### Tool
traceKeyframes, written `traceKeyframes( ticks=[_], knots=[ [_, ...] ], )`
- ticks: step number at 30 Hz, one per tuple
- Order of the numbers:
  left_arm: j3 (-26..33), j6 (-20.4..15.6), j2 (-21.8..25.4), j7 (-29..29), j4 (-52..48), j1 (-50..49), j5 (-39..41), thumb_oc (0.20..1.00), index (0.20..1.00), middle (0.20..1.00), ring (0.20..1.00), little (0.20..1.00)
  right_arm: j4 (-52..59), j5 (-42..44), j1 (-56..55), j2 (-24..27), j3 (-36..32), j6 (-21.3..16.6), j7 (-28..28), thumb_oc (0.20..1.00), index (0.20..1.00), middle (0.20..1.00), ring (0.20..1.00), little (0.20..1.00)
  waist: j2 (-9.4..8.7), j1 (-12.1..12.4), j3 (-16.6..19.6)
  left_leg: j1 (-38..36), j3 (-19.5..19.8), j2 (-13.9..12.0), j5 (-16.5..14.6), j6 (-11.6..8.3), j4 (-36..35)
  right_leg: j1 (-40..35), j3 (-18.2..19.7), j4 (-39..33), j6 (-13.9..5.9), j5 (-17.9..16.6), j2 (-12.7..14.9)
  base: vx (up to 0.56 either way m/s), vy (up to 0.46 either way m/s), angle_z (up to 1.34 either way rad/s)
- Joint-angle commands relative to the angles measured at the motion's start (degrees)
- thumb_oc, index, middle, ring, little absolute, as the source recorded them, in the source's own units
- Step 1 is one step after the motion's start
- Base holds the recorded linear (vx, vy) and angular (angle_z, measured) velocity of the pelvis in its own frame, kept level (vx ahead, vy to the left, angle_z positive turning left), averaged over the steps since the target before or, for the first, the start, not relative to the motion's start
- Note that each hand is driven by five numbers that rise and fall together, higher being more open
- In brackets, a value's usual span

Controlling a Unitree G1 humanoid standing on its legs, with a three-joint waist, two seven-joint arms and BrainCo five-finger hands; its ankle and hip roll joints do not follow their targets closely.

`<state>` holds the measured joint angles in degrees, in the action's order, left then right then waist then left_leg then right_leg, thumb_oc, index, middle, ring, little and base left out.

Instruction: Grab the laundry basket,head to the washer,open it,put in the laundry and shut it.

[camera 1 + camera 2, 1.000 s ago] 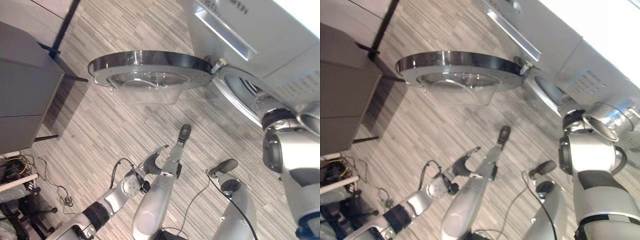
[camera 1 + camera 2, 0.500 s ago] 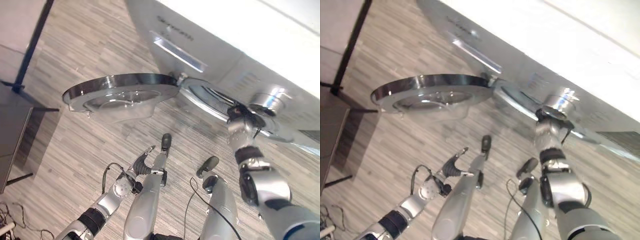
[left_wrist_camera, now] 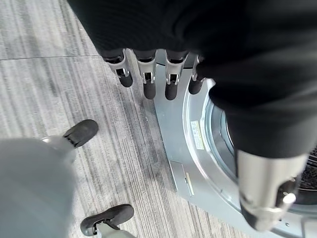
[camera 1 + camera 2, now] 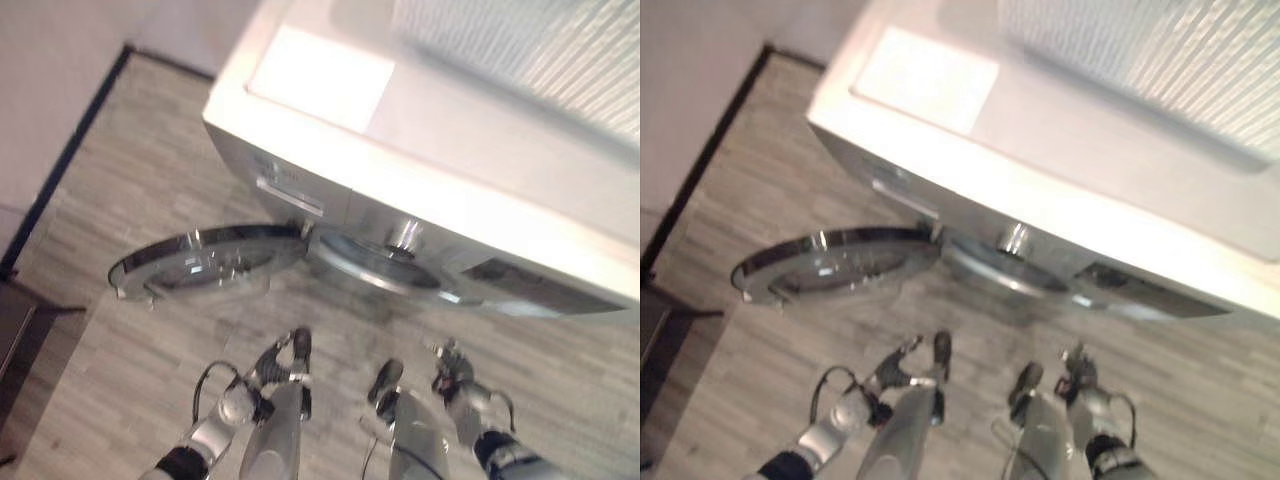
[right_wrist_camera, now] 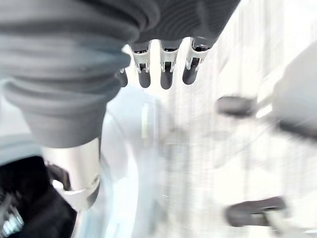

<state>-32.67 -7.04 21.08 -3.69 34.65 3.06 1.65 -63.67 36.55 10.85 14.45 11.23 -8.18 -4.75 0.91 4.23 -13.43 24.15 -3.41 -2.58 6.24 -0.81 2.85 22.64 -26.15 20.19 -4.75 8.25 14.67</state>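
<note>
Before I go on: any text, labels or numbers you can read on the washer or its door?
None can be read.
Washer front panel: a faint line of print, too blurred to read.
Rim of the washer opening: a small yellowish sticker, print too small to read.
Open washer door: no print seen.

- Left hand [image 4: 268,366] of silver, dark-tipped fingers [image 3: 147,79]: low at the lower left, fingers straight and relaxed, holding nothing.
- Right hand [image 4: 449,371]: low at the lower right, fingers [image 5: 167,69] likewise extended, empty.
</note>
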Motion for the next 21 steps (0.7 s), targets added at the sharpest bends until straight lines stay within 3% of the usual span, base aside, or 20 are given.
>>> traceKeyframes(
  ticks=[1, 7, 9, 17, 21],
  knots=[
    [1.37, -0.48, -1.70, 1.04, 2.28, -2.34, -1.71, 1.000, 1.000, 1.000, 1.000, 1.000, -0.87, -6.56, -1.15, 2.36, -1.39, 2.50, 3.06, 1.000, 1.000, 1.000, 1.000, 1.000, 0.94, 0.30, 0.16, -3.85, -1.68, -1.34, -2.46, -3.85, -0.71, -8.94, -0.50, -4.65, -2.31, 0.55, -2.17, 0.12, 0.034, -0.03],
    [6.90, -0.08, -4.59, -0.59, 15.50, -3.77, -2.33, 1.000, 1.000, 1.000, 1.000, 1.000, -4.89, -10.96, -4.64, 2.28, -3.31, 3.80, 3.87, 1.000, 1.000, 1.000, 1.000, 1.000, 0.45, -0.60, 3.29, -11.53, -3.00, -1.63, -3.40, -3.93, -1.92, -16.56, -0.32, -8.99, -2.91, -0.87, -1.98, 0.07, 0.018, -0.03],
    [8.99, 0.26, -5.41, -1.35, 19.36, -3.58, -3.51, 1.000, 1.000, 1.000, 1.000, 1.000, -7.75, -11.93, -5.26, 2.93, -5.95, 4.29, 3.36, 1.000, 1.000, 1.000, 1.000, 1.000, 0.41, -0.89, 4.54, -12.83, -3.96, -1.54, -2.95, -3.32, -1.84, -18.41, -0.79, -11.01, -2.85, -2.81, -2.00, 0.03, 0.027, -0.08],
    [20.85, 1.03, -7.87, -3.65, 34.14, -5.13, -0.63, 1.000, 1.000, 1.000, 1.000, 1.000, -10.43, -4.06, -6.71, 8.22, -21.97, 2.62, 0.12, 1.000, 1.000, 1.000, 1.000, 1.000, -0.37, -1.88, 10.04, -22.24, -7.98, -0.09, -4.81, -2.50, -5.92, -24.96, 1.27, -15.22, -5.29, -5.61, -1.15, 0.13, 0.026, -0.29],
    [24.13, 1.96, -7.88, -3.62, 39.11, -5.24, -0.67, 1.000, 1.000, 1.000, 1.000, 1.000, -5.68, -1.87, -6.06, 10.93, -26.07, 0.87, -2.24, 1.000, 1.000, 1.000, 1.000, 1.000, -0.68, -2.62, 11.24, -24.95, -8.97, 0.82, -5.76, -1.78, -6.99, -25.60, 1.67, -13.70, -5.82, -5.86, -0.28, 0.10, 0.036, -0.30]
  ],
)
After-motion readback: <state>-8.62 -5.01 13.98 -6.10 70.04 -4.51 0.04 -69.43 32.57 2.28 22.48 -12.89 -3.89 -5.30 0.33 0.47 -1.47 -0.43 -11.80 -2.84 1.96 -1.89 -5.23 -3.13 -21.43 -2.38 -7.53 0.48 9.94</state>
